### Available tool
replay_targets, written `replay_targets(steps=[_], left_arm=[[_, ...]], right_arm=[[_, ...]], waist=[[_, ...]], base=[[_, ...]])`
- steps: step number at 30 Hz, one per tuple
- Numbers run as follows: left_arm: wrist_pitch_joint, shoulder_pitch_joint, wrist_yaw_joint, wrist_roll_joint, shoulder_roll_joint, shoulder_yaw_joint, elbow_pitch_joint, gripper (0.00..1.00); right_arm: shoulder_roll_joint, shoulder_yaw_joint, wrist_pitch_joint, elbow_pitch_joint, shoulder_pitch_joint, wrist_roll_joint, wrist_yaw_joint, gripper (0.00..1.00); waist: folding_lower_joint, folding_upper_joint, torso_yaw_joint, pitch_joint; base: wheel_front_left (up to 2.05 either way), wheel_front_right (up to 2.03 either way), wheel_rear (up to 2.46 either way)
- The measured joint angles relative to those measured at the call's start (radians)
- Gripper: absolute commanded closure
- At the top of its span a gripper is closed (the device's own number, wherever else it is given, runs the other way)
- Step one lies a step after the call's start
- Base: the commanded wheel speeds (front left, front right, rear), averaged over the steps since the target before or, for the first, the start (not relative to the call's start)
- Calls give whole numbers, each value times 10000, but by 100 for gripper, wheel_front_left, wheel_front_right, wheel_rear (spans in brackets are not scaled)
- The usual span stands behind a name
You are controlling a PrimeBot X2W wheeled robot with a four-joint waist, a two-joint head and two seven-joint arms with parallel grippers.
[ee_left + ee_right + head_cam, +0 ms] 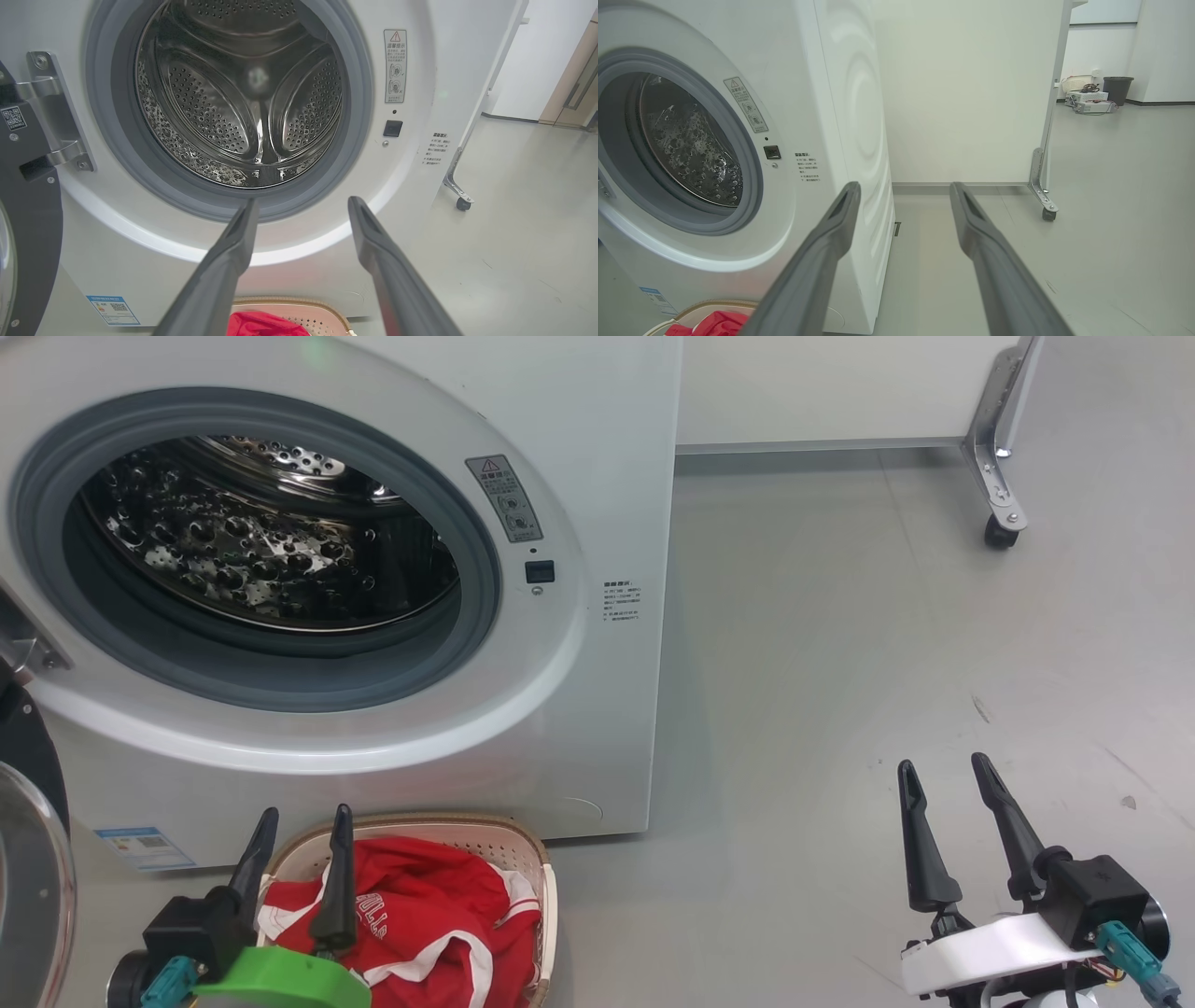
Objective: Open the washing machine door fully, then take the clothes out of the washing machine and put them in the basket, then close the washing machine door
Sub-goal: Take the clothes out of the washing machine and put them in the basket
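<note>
The white washing machine (597,709) stands open, its steel drum (261,541) bare inside. Its black-rimmed door (33,859) hangs swung out at the left edge, also seen as door (28,224) in the left wrist view. Red clothes (420,915) with white trim lie in the cream basket (523,845) on the floor before the machine. My left gripper (303,817) hovers open over the basket's left side, holding nothing. My right gripper (948,770) is open above bare floor to the right of the machine. Left wrist view: left gripper (301,203) points at the drum (243,93).
A white partition panel on a metal foot with a caster (999,532) stands at the back right. Grey floor (887,663) stretches to the right of the machine. A dark bin (1116,88) and boxes sit far off in the right wrist view.
</note>
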Motion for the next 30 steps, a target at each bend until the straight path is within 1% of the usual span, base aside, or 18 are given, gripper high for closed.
replay_targets(steps=[14, 30], left_arm=[[0, 271, -2, 92, -23, -128, -617, 0], [0, 616, -4, 102, -25, -134, -800, 0]], right_arm=[[10, 12, 0, -36, 9, 0, 0, 0], [13, 96, 2, -27, 35, 0, 2, 0]], waist=[[0, 0, 25, 19], [0, 1, 47, -54]], base=[[0, 0, 0], [-15, 15, 0]])
